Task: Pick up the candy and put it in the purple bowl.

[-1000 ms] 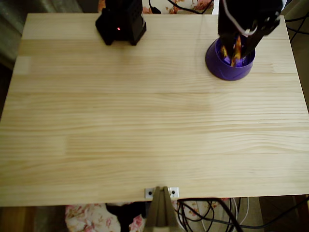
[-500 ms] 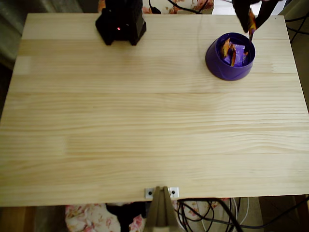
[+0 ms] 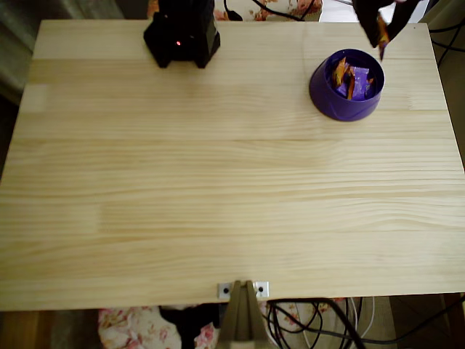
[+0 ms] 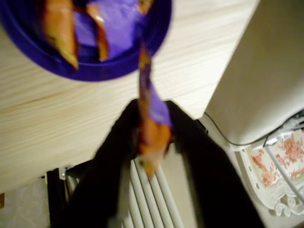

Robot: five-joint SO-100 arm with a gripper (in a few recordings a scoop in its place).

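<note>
The purple bowl stands at the table's far right in the overhead view and holds purple-and-orange candy wrappers. My gripper is up and behind the bowl, past its far rim, shut on a candy that hangs from the fingers. In the wrist view the candy is pinched between the two dark fingers of the gripper, its purple end trailing toward the bowl's rim. Other wrappers lie inside the bowl.
The arm's black base sits at the table's far edge, left of the bowl. A metal clamp is at the near edge, with cables beside it. A white radiator shows beyond the table edge.
A few seconds ago the gripper was down in the bowl. It has moved out and back toward the far right corner, with a candy between its fingers.
</note>
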